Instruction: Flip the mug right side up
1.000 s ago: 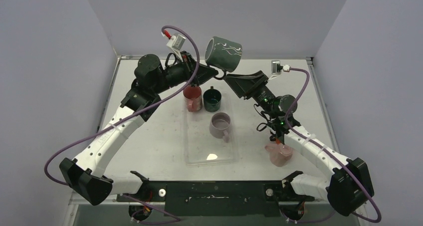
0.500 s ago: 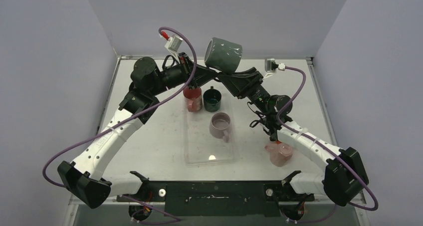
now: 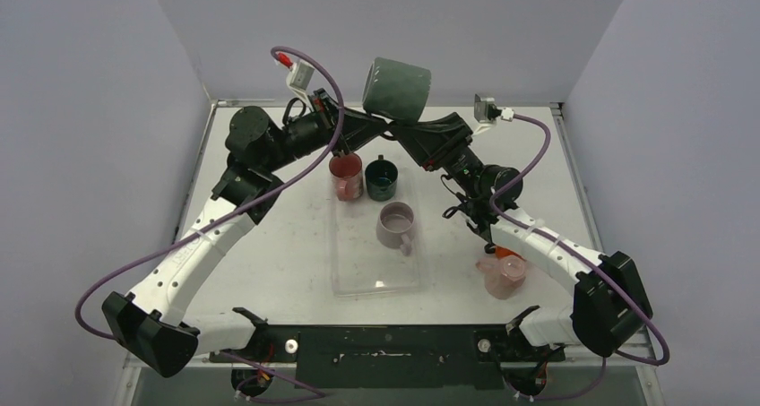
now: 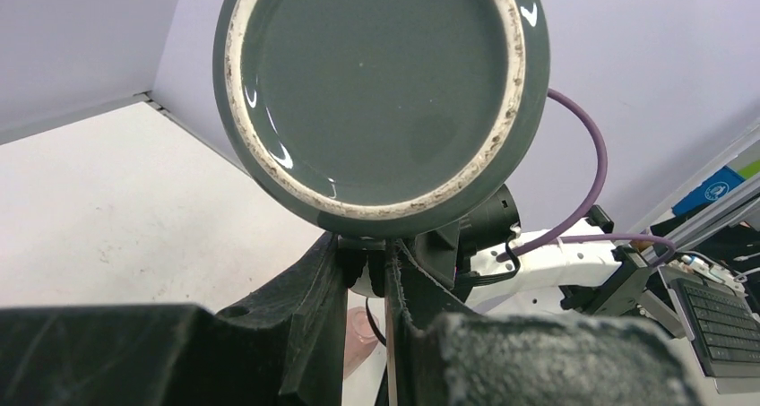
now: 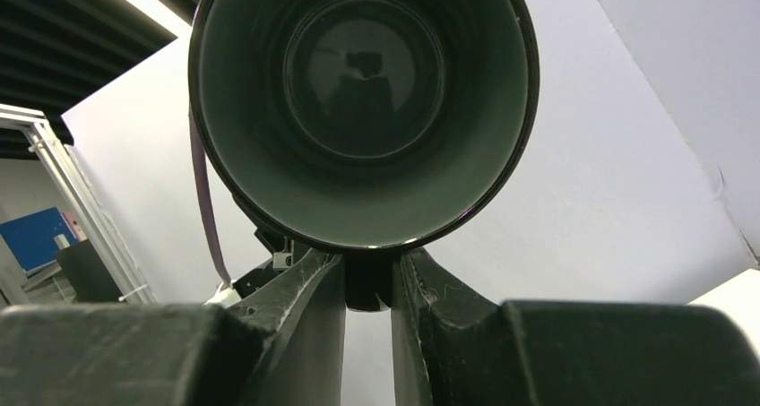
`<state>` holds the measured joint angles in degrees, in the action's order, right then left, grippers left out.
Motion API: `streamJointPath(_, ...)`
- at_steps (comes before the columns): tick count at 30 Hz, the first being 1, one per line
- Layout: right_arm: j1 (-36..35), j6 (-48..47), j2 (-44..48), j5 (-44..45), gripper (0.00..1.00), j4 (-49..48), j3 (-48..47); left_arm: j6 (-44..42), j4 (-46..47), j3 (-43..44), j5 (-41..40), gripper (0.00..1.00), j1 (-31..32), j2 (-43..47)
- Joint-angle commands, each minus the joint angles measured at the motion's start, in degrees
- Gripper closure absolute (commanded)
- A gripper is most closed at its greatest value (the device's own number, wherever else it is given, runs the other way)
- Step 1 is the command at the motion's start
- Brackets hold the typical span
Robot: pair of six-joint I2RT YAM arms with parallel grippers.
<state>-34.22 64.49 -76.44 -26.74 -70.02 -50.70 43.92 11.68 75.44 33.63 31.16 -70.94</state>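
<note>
Right tool has closed onto the raised mug at 12 o'clock; left tool pinches it too: handover likely.

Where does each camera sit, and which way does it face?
Top external: above and behind, looking down at the table; both arms show, meeting at the raised dark green mug.
Left wrist: on the left arm, looking along its jaws at the mug's base.
Right wrist: on the right arm, looking along its jaws into the mug's mouth.
Shared: that mug, seen from opposite ends.
</note>
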Motion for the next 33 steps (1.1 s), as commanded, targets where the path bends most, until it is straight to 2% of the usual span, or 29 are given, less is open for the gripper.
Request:
streamJointPath(1, -0.5, 0.3, 0.4, 2.1, 0.95, -4.4, -2.1, -1.3, 6.3, -0.2, 3.6, 0.91, 0.7, 2.4)
streamJointPath(4, -0.3, -2.1, 1.7, 4.1, 0.95, -3.0, -0.8, -2.2, 6.2, -0.9, 3.1, 0.69, 0.7, 2.6)
streamJointPath(8, -0.4, -5.4, 3.0, 4.5, 0.95, -1.5, 0.1, -3.3, 6.8, -1.9, 3.1, 0.56, 0.7, 2.8)
streamJointPath(19, -1.5, -13.3, 6.0, 3.7, 0.95, 5.1, 2.1, -5.9, 9.6, -5.2, 5.3, 0.46, -1.0, 5.4)
streamJointPath(33, -2.0, -11.0, 5.0, 2.2, 0.95, 3.2, 4.0, -2.0, 19.5, -9.1, 15.0, 0.45, -3.9, 7.4)
